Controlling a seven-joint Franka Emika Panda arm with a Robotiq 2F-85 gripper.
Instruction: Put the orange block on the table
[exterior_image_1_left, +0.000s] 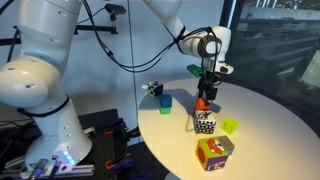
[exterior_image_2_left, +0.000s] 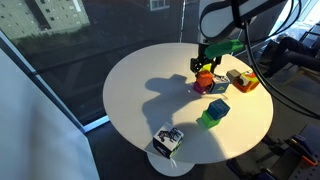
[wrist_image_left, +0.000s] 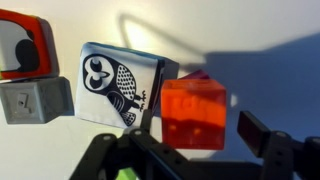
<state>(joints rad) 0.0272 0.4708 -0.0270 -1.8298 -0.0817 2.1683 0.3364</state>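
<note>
The orange block (wrist_image_left: 193, 112) is a small orange-red cube that stands between my gripper's (wrist_image_left: 197, 128) two dark fingers in the wrist view. The right finger is clearly apart from it, so the gripper is open. The block seems to rest on a magenta block, right beside a black-and-white owl-patterned cube (wrist_image_left: 120, 85). In both exterior views the gripper (exterior_image_1_left: 207, 88) (exterior_image_2_left: 208, 62) hangs straight over the orange block (exterior_image_1_left: 203, 104) (exterior_image_2_left: 203, 80), next to the patterned cube (exterior_image_1_left: 205, 124) (exterior_image_2_left: 217, 88).
A multicoloured picture cube (exterior_image_1_left: 214, 152) (exterior_image_2_left: 241, 80) (wrist_image_left: 20, 45), a blue cube (exterior_image_1_left: 165, 103) (exterior_image_2_left: 218, 107), a green block (exterior_image_1_left: 230, 126) (exterior_image_2_left: 210, 120) and another black-and-white cube (exterior_image_1_left: 153, 88) (exterior_image_2_left: 167, 140) lie around. A grey cube face (wrist_image_left: 35, 100) shows left of the owl cube.
</note>
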